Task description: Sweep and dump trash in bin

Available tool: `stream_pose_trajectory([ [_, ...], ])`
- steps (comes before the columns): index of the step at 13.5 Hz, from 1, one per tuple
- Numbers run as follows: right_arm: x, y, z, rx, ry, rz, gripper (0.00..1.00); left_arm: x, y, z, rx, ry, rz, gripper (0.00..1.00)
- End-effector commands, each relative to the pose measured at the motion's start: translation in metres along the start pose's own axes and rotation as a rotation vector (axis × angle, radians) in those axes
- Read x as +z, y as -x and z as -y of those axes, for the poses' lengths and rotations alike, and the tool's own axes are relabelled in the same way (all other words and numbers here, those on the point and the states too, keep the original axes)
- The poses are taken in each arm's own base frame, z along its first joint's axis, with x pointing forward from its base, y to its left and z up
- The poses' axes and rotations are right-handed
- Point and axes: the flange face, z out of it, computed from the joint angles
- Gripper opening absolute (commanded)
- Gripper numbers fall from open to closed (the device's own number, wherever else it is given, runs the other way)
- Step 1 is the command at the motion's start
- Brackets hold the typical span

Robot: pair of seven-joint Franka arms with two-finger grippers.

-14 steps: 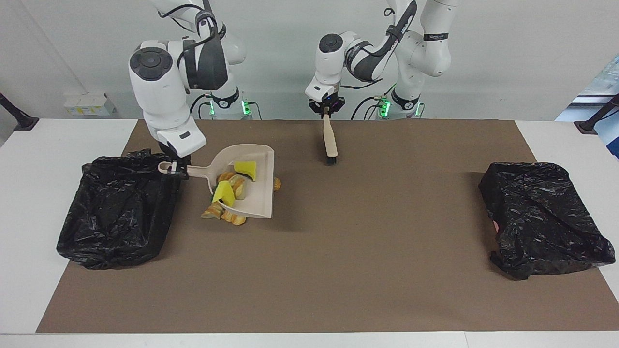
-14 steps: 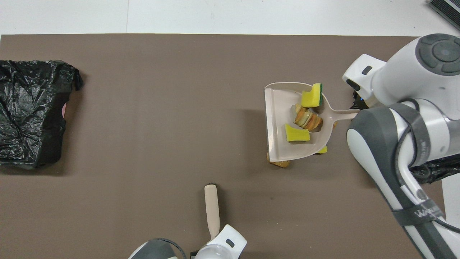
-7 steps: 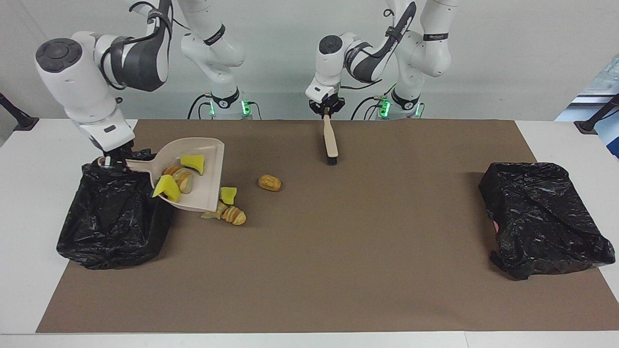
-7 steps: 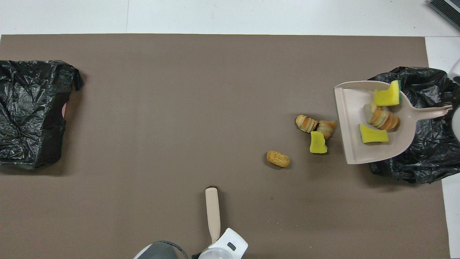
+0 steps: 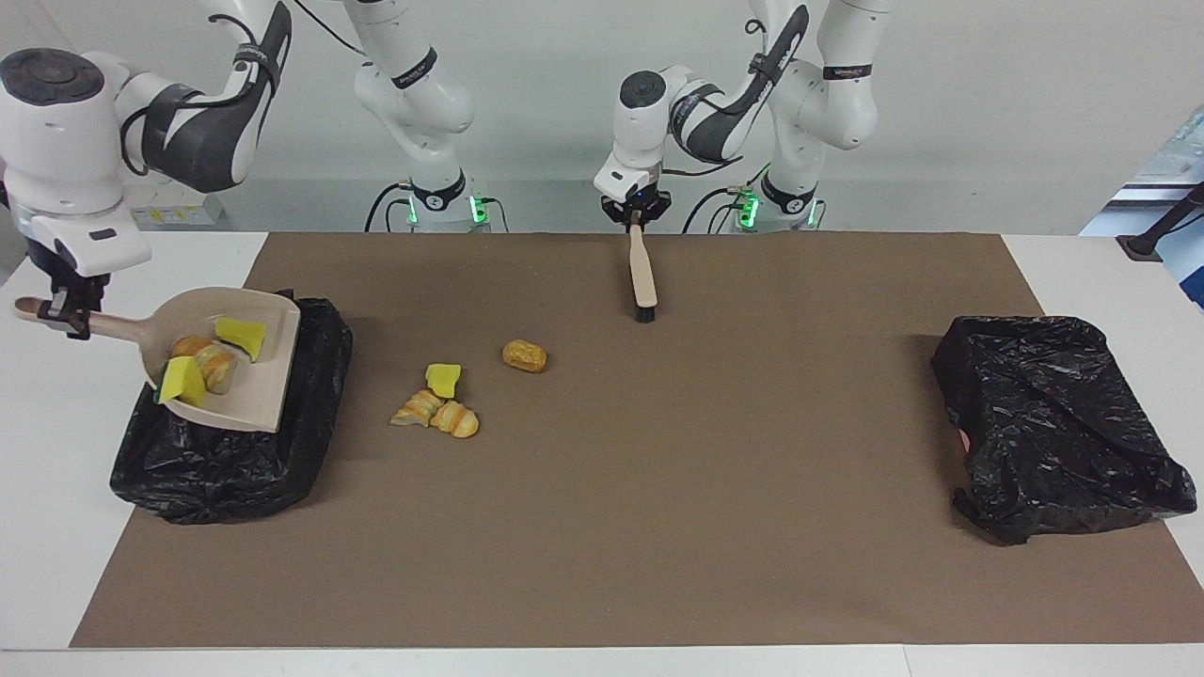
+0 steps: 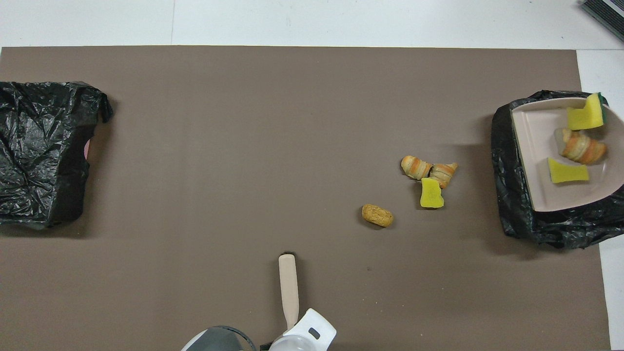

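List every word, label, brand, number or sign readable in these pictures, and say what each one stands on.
No text can be read.
Black band on the left arm's upper link: pale lettering, too small to read.
Black band on the right arm's upper link: pale lettering, too small to read.
Beige plastic dustpan, beige-handled brush, the two black plastic bin bags: no print visible.

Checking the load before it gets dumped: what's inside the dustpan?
The dustpan holds two yellow foam chunks and one bread-like lump. It hangs over the bin, hiding what's inside.
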Motion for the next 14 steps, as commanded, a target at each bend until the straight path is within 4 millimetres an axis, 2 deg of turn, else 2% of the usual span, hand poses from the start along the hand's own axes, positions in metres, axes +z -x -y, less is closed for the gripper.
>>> stream_pose_trajectory([
  [1, 0.001, 0.002, 0.015, 0.058, -0.02, 0.127, 0.0, 0.004, -0.006, 0.008, 0.001, -0.002, 0.0, 0.31],
  [2, 0.004, 0.002, 0.021, 0.083, -0.027, 0.153, 0.0, 0.005, -0.007, 0.009, -0.004, -0.004, 0.001, 0.53],
  [4, 0.002, -0.002, 0.034, 0.156, -0.005, 0.27, 0.0, 0.005, -0.009, 0.01, -0.006, -0.005, 0.002, 0.55],
  [6, 0.001, -0.008, 0.048, 0.263, 0.006, 0.331, 0.0, 0.004, -0.018, 0.014, -0.016, -0.006, 0.007, 0.56],
  [7, 0.001, -0.01, 0.052, 0.287, 0.015, 0.369, 0.0, 0.004, -0.024, 0.015, 0.008, -0.004, 0.009, 0.61],
  [9, -0.001, -0.008, 0.052, 0.275, 0.018, 0.385, 0.0, 0.0, -0.056, 0.016, 0.011, 0.007, 0.014, 0.81],
  [10, -0.002, -0.005, 0.052, 0.245, 0.011, 0.386, 0.0, -0.008, -0.069, 0.014, 0.013, 0.017, 0.011, 1.0],
  [12, -0.009, 0.009, 0.05, 0.188, 0.005, 0.359, 0.0, -0.035, -0.101, 0.02, 0.025, 0.055, -0.015, 1.0],
  [14, -0.017, 0.012, 0.049, 0.201, -0.002, 0.25, 0.0, -0.067, -0.132, 0.033, 0.065, 0.076, -0.033, 1.0],
])
